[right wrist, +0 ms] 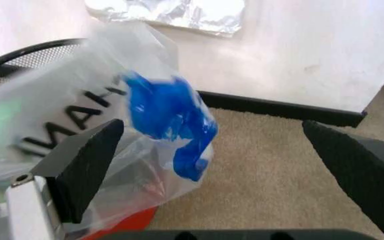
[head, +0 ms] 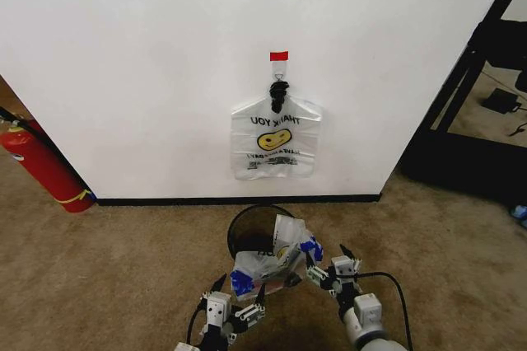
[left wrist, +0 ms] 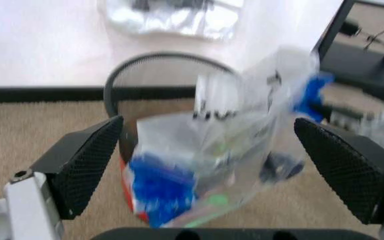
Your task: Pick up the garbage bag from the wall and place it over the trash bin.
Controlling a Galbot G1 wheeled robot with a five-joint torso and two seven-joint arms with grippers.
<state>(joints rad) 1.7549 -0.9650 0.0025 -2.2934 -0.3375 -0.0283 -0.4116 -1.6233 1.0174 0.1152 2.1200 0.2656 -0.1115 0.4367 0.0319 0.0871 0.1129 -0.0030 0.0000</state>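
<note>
Broad white wall point(head: 148, 54) with black baseboard along its foot, meeting tan carpet point(head: 107, 277). High on the wall, a red tape strip point(head: 279, 56) with a black hook point(head: 278, 87) just under it; a second smiley bag point(head: 276, 138) hangs flat from the hook, print reading reversed, no blue on it. Red fire extinguisher point(head: 41, 166) leans at the wall's left end, base on the carpet by the baseboard. To the right, past the wall's corner, a dark frame or stand point(head: 478, 79), detail unclear. On the carpet just out from the baseboard, below the hung bag: the trash bin point(head: 247, 227), round black mesh, red base showing in the wrist views. The garbage bag point(head: 276, 264), translucent white with blue patches and black lettering, lies crumpled over the bin's near rim, draped across the front and right of the opening; far rim still bare. Cannot tell whether any part of it sits inside the bin. Left gripper point(head: 239, 289) low on the carpet side of the bin, at the bag's lower left blue patch; in the left wrist view its fingers point(left wrist: 85, 165) are spread wide, the bag between them but touching neither pad. Right gripper point(head: 325, 259) at the bag's right side near the upper blue patch; in the right wrist view its fingers point(right wrist: 82, 167) likewise stand wide apart, the bag lying by the one pad, not pinched.
</note>
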